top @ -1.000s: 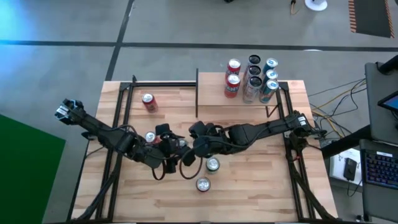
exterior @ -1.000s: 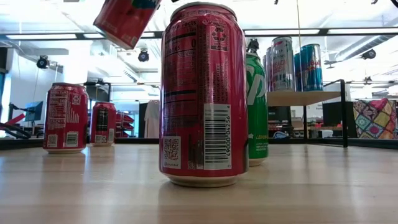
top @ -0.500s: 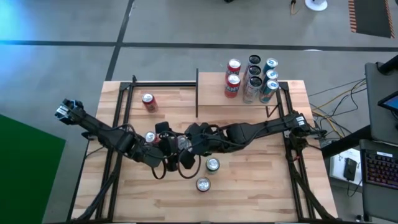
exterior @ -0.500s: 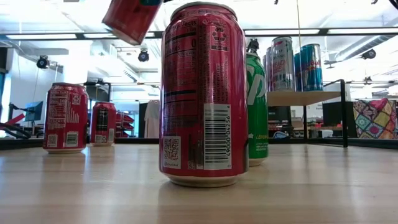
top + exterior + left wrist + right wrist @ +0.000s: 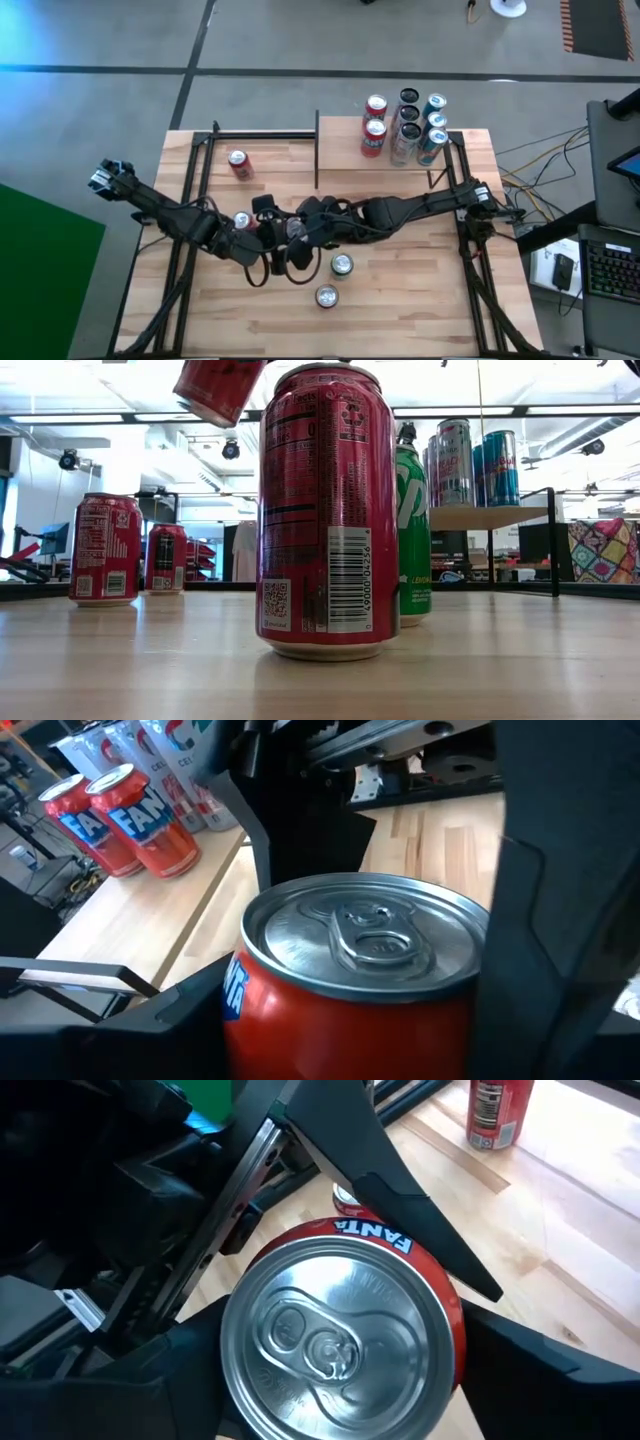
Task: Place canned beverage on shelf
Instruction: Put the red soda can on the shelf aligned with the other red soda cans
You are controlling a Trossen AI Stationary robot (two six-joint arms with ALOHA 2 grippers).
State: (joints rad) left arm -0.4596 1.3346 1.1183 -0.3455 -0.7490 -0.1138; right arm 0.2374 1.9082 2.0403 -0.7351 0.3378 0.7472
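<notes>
Left claw (image 5: 278, 232) and right claw (image 5: 300, 230) around lifted can (image 5: 293, 229)

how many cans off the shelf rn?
5. Tabletop: rear-left can, can by left arm, green can, front can. Fifth can held in left gripper, right gripper alongside. Arms may hide more.

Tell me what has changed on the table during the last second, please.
The right gripper closed partway beside the left gripper at mid-table and now flanks the raised Fanta can that the left fingers grip. The shelf, its cans and the standing cans stayed.
</notes>
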